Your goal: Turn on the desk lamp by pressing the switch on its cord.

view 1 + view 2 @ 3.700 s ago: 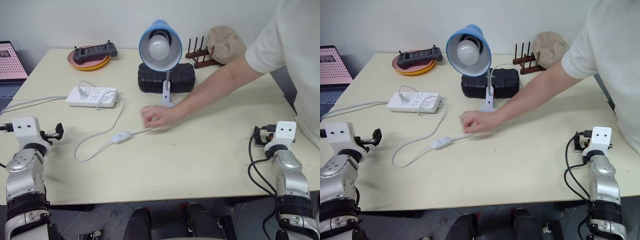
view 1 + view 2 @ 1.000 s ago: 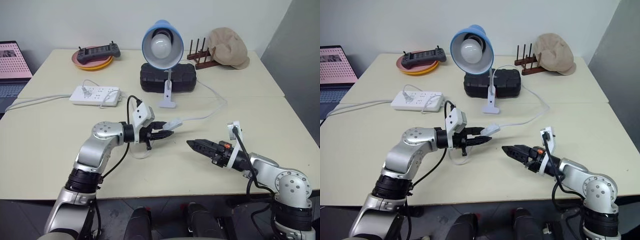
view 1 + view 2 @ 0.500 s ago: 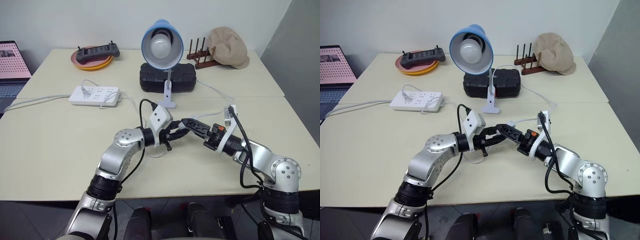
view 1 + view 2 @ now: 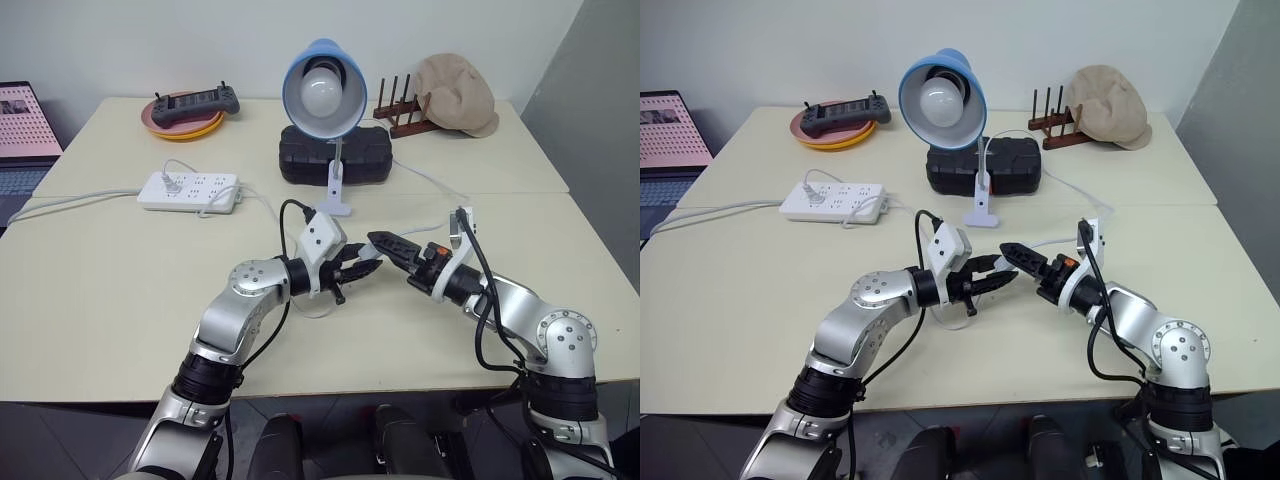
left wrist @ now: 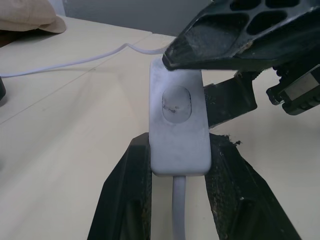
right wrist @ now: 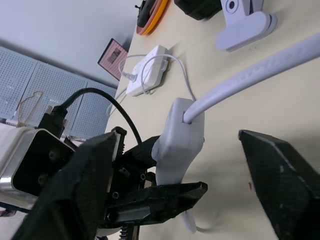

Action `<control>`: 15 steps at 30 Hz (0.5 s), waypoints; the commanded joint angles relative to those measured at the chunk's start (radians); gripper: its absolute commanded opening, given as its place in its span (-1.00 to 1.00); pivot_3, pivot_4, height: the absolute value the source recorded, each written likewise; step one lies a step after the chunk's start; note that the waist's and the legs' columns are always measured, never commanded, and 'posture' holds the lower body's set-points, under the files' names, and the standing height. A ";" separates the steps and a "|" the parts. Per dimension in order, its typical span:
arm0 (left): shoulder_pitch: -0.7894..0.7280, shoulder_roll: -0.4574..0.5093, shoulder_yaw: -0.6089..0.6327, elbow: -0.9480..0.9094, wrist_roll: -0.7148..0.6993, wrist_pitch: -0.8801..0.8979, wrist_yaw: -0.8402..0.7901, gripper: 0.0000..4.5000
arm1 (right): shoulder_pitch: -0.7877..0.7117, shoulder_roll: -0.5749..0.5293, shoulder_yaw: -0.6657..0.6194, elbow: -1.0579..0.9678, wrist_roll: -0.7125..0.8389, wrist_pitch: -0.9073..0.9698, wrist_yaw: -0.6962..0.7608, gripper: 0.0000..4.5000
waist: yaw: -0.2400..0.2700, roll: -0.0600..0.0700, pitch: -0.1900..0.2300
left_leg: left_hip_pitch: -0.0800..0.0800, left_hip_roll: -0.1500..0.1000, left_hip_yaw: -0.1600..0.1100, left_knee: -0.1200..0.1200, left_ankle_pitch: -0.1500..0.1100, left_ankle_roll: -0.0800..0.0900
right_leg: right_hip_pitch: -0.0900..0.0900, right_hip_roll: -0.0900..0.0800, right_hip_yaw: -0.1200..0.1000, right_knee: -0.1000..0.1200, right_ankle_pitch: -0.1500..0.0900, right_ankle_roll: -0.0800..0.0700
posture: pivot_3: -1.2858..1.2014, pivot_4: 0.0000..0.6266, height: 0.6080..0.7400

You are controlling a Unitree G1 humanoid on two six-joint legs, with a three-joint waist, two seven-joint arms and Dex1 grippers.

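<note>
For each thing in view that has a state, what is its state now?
desk lamp: off, bulb unlit
switch: clamped in the left gripper, held above the table
cord: plugged into the power strip
right gripper: open, one finger's tip over the switch

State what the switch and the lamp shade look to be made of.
The switch: probably moulded plastic, matte white, with rounded edges and a slightly scuffed oval rocker. The lamp shade: smooth, glossy light-blue shell with soft highlights, painted metal or plastic; cannot tell which.
</note>
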 commanded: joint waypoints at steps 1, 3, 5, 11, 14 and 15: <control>-0.012 -0.008 0.003 -0.047 -0.017 -0.002 0.007 -0.51 | -0.005 -0.022 0.007 -0.030 -0.004 -0.009 0.027 0.39 | 0.000 0.000 0.000 | 0.000 0.000 0.000 0.000 0.000 0.000 | 0.000 0.000 0.000 0.000 0.000 0.000 | 0.03 -0.52 1.00; -0.011 -0.009 0.003 -0.049 -0.018 -0.001 0.009 -0.51 | -0.004 -0.025 0.014 -0.034 -0.001 -0.009 0.029 0.14 | 0.000 0.000 0.000 | 0.000 0.000 0.000 0.000 0.000 0.000 | 0.000 0.000 0.000 -0.001 0.000 0.000 | 0.03 -0.52 1.00; -0.010 -0.009 0.003 -0.053 -0.019 0.000 0.010 -0.51 | -0.003 -0.027 0.020 -0.037 0.003 -0.012 0.029 -0.04 | 0.000 0.000 0.000 | -0.001 0.000 0.000 0.000 0.000 0.000 | 0.000 0.000 0.000 -0.001 0.000 0.000 | 0.03 -0.52 1.00; -0.007 -0.006 0.003 -0.058 -0.020 0.004 0.008 -0.51 | -0.007 -0.041 0.040 -0.037 -0.007 -0.010 0.044 -0.67 | 0.000 0.000 0.000 | -0.003 0.000 0.000 0.000 0.000 0.000 | -0.001 0.000 0.000 -0.002 0.000 0.000 | 0.03 -0.52 1.00; -0.008 -0.005 0.004 -0.059 -0.019 0.005 0.007 -0.51 | -0.006 -0.043 0.045 -0.037 -0.012 -0.013 0.045 -0.74 | 0.000 0.000 0.000 | -0.003 0.000 0.000 0.000 0.000 0.000 | -0.001 0.000 0.000 -0.002 0.000 0.000 | 0.03 -0.52 1.00; -0.009 -0.005 0.004 -0.059 -0.019 0.005 0.007 -0.51 | -0.007 -0.043 0.046 -0.036 -0.014 -0.014 0.045 -0.74 | 0.000 0.000 0.000 | -0.003 0.000 0.000 0.000 0.000 0.000 | -0.001 0.000 0.000 -0.002 0.000 0.000 | 0.03 -0.52 1.00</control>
